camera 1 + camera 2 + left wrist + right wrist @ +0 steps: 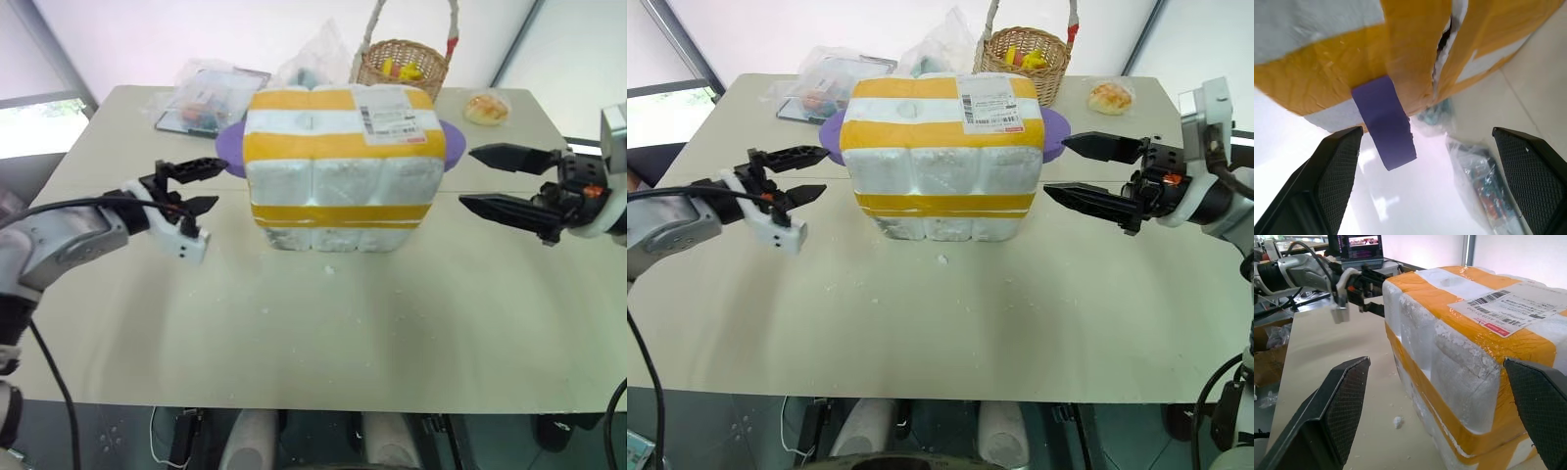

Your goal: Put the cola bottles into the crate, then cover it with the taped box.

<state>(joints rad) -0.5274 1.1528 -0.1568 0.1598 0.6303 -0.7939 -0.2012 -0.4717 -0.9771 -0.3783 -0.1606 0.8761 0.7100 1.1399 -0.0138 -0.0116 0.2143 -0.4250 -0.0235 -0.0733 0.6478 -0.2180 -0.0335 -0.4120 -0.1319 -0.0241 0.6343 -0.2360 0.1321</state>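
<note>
The taped box (343,162) stands mid-table over the purple-rimmed crate (333,227), no cola bottles showing outside, so the task looks essentially finished, with the left gripper (201,186) and right gripper (490,178) both spread wide, empty, just beside its ends.

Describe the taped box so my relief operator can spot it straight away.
Look at the middle of the beige table, between the two open grippers. The taped box is the large white foam block there, in front of the wicker basket. Its wide yellow tape bands and its white shipping label on top set it apart.
</note>
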